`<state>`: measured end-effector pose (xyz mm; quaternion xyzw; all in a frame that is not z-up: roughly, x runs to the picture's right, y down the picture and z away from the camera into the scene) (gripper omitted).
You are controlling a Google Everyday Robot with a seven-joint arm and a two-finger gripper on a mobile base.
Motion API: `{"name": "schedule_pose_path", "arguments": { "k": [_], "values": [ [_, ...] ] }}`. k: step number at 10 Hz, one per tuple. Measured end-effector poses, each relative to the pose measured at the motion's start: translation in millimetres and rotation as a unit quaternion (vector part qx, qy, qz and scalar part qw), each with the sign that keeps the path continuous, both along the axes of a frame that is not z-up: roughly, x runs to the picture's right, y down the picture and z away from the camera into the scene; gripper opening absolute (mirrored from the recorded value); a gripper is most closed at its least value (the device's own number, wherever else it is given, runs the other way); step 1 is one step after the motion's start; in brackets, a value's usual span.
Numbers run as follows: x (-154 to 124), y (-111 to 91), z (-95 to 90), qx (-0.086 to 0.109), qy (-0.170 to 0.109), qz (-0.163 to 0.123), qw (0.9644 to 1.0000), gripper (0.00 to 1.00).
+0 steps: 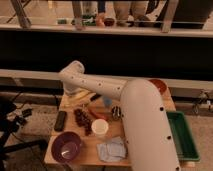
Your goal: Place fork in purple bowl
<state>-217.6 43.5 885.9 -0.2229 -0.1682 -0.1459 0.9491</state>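
— Where to find the purple bowl [67,147]?
— Sits at the near left corner of the wooden table [89,154], upright, with the paler lilac inside facing up.
— And the fork?
— Cannot pick out with any certainty among the things on the table.
— Right next to the bowl?
— To its right, close but apart, a white cup [100,127], upright. In front of the cup, a flat blue-grey cloth or packet [112,149] at the near edge. Behind the bowl, a dark red cluster [83,120], and left of that a black oblong thing [60,120] lying along the left edge.
— Farther back?
— Past the cup, a small round metallic thing [116,112] with something red [97,114] just beside it and a bit of blue [107,101] behind. At the far right corner, a smaller orange-red bowl [159,85], well apart from the purple one. Off the table's right side, lower down, a green tray [182,135].
— Whereabouts of the gripper [75,95]?
— Hangs over the far left part of the table, under the bend of the big white arm [145,125], near some pale yellowish things [82,97] and well apart from the purple bowl. Stands released, jaws spread wide.
— Beyond the table?
— A pale ledge [30,75] across a dark wall [125,50], and higher up, behind railing posts [77,15], the legs of people [122,10] standing.
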Motion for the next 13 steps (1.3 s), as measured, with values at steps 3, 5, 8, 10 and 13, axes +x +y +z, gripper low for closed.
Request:
{"name": "schedule_pose_path", "arguments": {
  "k": [3, 5, 8, 10, 13],
  "values": [
    [6.9, 5.1, 11.0, 0.006, 0.011, 0.000, 0.9999, 0.80],
    [11.5, 6.7, 17.4, 0.009, 0.018, 0.001, 0.9998, 0.80],
    [14.1, 4.1, 25.6, 0.018, 0.024, -0.002, 0.9995, 0.80],
    [11.5, -2.3, 27.6, 0.028, 0.025, -0.005, 0.9993, 0.80],
    [1.1, -12.2, 31.1, 0.037, 0.021, -0.013, 0.9990, 0.80]
  ]
}}
